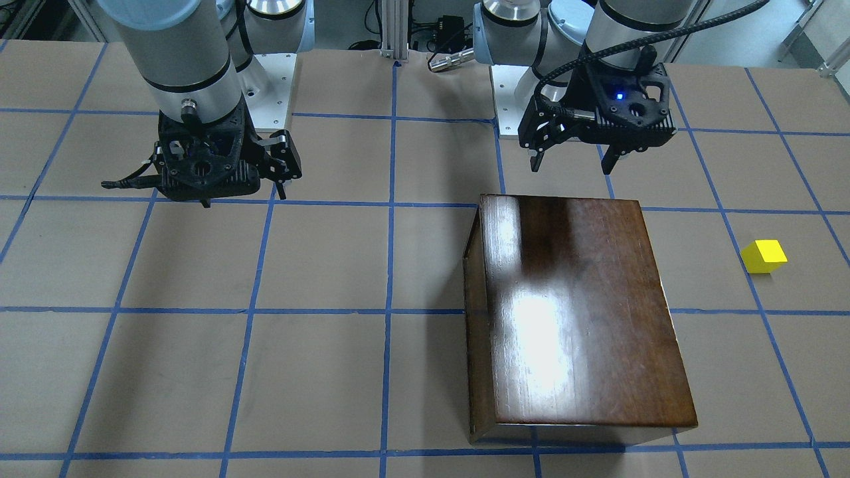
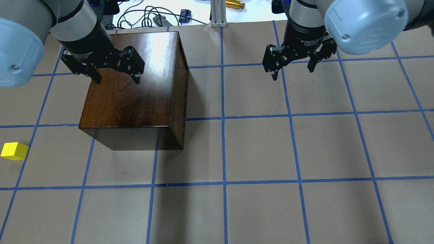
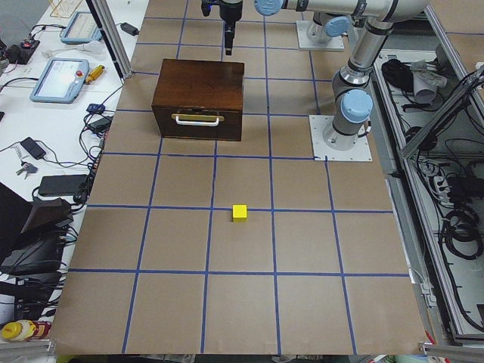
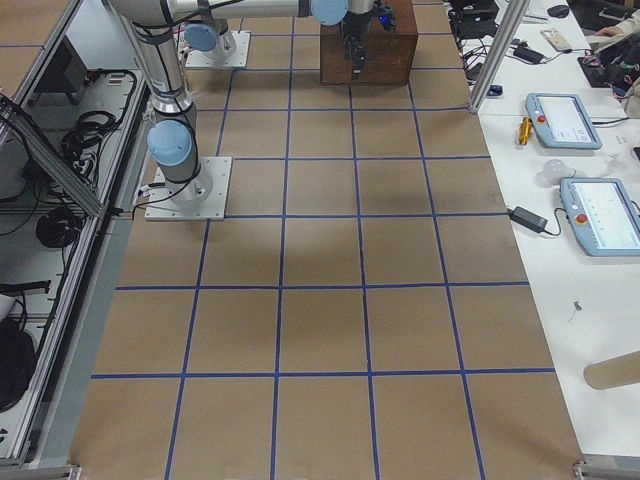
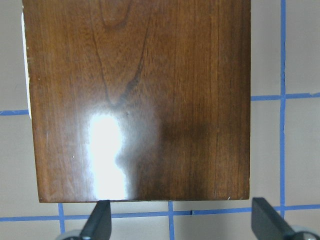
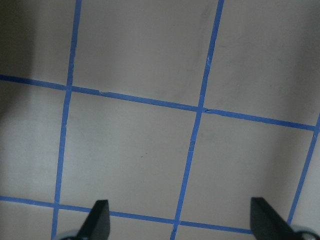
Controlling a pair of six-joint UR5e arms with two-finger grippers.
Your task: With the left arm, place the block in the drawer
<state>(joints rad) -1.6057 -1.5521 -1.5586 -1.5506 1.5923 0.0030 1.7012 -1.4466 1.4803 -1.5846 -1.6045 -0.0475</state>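
Observation:
The yellow block [image 1: 764, 256] lies on the table beyond the cabinet's left-arm side; it also shows in the overhead view [image 2: 14, 151] and the left exterior view [image 3: 240, 212]. The dark-brown cabinet [image 2: 135, 88] stands under my left arm. Its drawer is shut, and the front panel with its metal pull [image 3: 198, 119] faces the block. My left gripper [image 2: 117, 80] is open and empty and hovers above the cabinet top [image 5: 140, 100], near its robot-side edge. My right gripper [image 2: 292, 73] is open and empty over the table, well apart from the cabinet.
The table is covered in brown paper with a blue tape grid [image 2: 222, 118]. An aluminium post [image 2: 218, 13] and cables stand at the far edge. The arms' base plates [image 3: 340, 136] sit on the robot side. Tablets [image 4: 565, 120] lie on the operators' bench.

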